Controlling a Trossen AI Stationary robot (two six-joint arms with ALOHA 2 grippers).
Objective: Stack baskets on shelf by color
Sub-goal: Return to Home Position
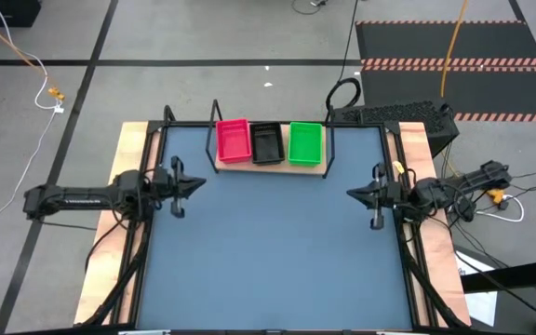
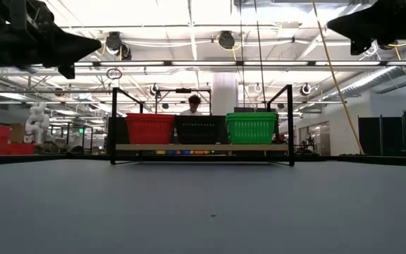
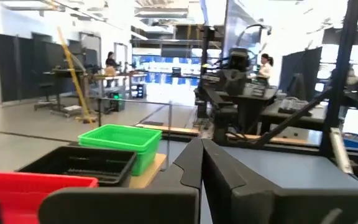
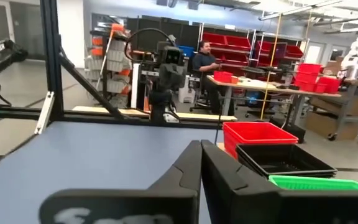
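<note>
The left gripper (image 1: 192, 185) has its fingers pressed together and holds nothing. It hangs above the table's (image 1: 268, 261) left side. The right gripper (image 1: 354, 193) is closed in the same way and is also empty, above the right side. Both are well apart from the shelf (image 1: 270, 168) at the far edge. On the shelf a red basket (image 1: 233, 140), a black basket (image 1: 267, 144) and a green basket (image 1: 305, 143) sit side by side.
</note>
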